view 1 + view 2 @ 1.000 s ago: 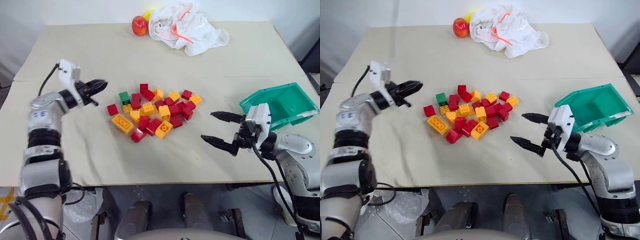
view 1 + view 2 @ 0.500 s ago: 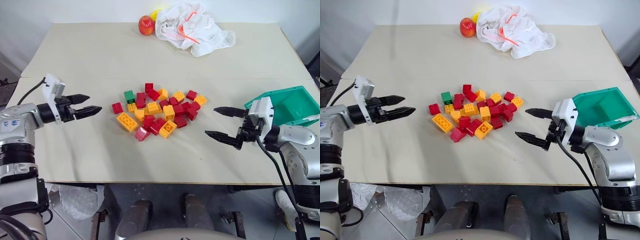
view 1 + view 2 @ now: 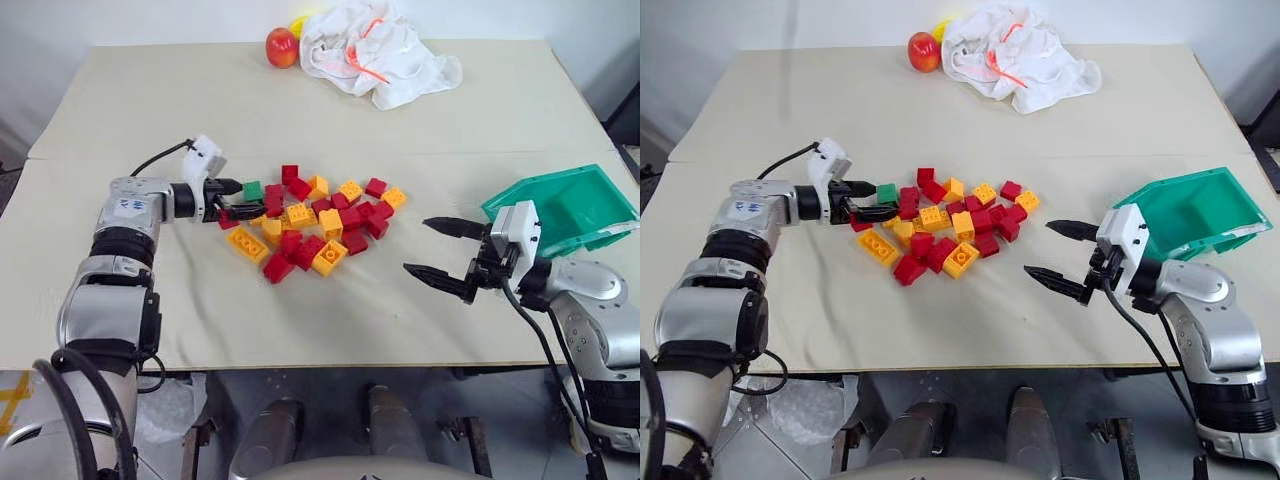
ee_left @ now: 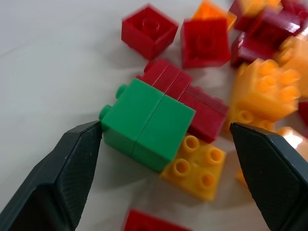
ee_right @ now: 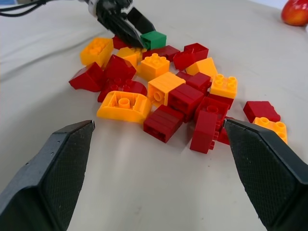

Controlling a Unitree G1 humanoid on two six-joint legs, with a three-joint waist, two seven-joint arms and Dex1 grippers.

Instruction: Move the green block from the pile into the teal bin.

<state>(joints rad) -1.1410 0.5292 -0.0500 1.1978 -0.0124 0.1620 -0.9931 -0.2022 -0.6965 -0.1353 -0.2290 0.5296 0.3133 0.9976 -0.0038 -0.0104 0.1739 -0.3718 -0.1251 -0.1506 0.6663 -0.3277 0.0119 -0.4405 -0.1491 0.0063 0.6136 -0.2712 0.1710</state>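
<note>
The left gripper has swung in to the pile, jaws wide and empty, straddling the green block. The block looks light, rigid and probably slick — best pinched across its flat sides. The right gripper hangs open, empty — near the teal bin.

You see the green block in smooth, slightly glossy plastic (like the pile), on a matt beige surface; the cloth looks crumpled.

the 2 head views look forward and down over the surface; each wrist view looks low and close at the pile, which all 4 share.
</note>
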